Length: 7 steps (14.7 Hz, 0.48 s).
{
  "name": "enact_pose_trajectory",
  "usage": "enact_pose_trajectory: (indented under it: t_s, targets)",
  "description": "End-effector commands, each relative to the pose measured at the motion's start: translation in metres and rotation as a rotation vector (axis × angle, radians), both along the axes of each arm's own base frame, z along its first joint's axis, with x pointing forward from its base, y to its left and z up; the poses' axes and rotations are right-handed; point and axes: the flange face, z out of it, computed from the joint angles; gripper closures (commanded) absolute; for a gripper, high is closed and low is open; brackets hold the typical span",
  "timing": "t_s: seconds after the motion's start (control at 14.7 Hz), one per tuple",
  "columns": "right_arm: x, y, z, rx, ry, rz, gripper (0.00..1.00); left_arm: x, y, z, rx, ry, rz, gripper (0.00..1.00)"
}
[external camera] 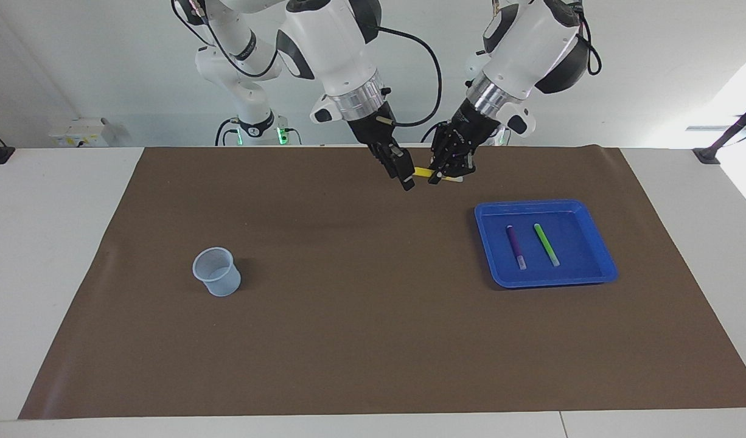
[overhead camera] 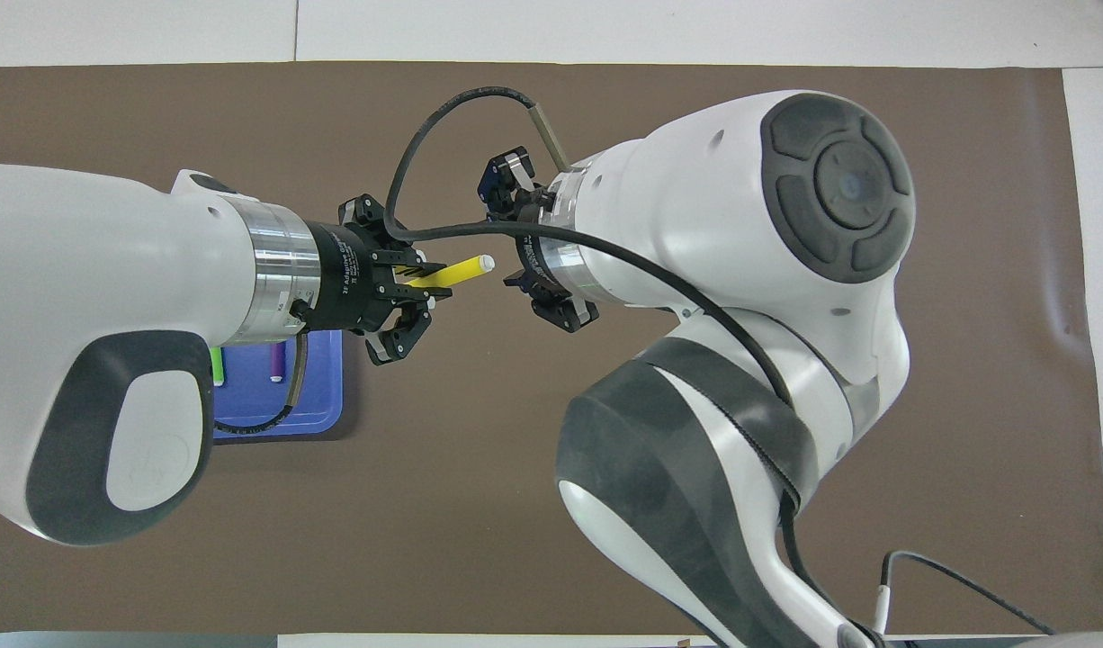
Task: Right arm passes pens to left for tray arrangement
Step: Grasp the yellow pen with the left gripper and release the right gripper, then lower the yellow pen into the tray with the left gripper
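While both arms hang over the middle of the brown mat [external camera: 348, 304], the yellow pen [external camera: 423, 173] lies level in the air between the two grippers. The left gripper [external camera: 447, 176] has its fingers clamped on the pen toward its whitish end, which pokes out at the tray's side in the facing view. In the overhead view the left gripper [overhead camera: 412, 301] holds the yellow pen [overhead camera: 457, 272] with the pen's rounded tip pointing at the right gripper [overhead camera: 529, 243]. The right gripper [external camera: 406, 179] sits at the pen's yellow end; its fingers look parted in the overhead view, and I cannot tell whether they touch the pen.

The blue tray [external camera: 592, 271] rests on the mat toward the left arm's end of the tabletop, nearer the robots than the held pen. Inside the tray lie the purple pen [external camera: 515, 246] and the green pen [external camera: 546, 244], side by side, apart, whitish ends pointing away from the robots. The purple one is on the side of the tray toward the cup.

The translucent cup [external camera: 216, 271] stands upright on the mat, well apart from the tray, toward the right arm's end.
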Motion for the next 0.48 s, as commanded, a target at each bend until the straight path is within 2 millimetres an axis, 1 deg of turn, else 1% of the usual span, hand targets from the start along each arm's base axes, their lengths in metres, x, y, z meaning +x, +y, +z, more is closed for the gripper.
enact_pose_trajectory:
  t_s: [0.0,0.07,0.14,0.34,0.41]
  targets:
    - [0.011,-0.044,-0.003,-0.103,-0.028,0.139,0.0,0.006,0.041,-0.006,0.049,-0.061,-0.121,1.0]
    - [0.012,-0.059,-0.005,-0.137,-0.039,0.194,0.0,0.009,0.057,-0.008,0.071,-0.08,-0.208,1.0]
    - [0.012,-0.076,-0.012,-0.175,-0.044,0.246,0.0,0.015,0.081,-0.012,0.09,-0.098,-0.294,1.0]
    - [0.01,-0.136,-0.025,-0.27,-0.078,0.421,0.0,0.03,0.166,-0.021,0.132,-0.171,-0.497,1.0]
    - [0.012,-0.156,-0.026,-0.291,-0.09,0.47,0.0,0.033,0.191,-0.026,0.141,-0.196,-0.565,1.0]
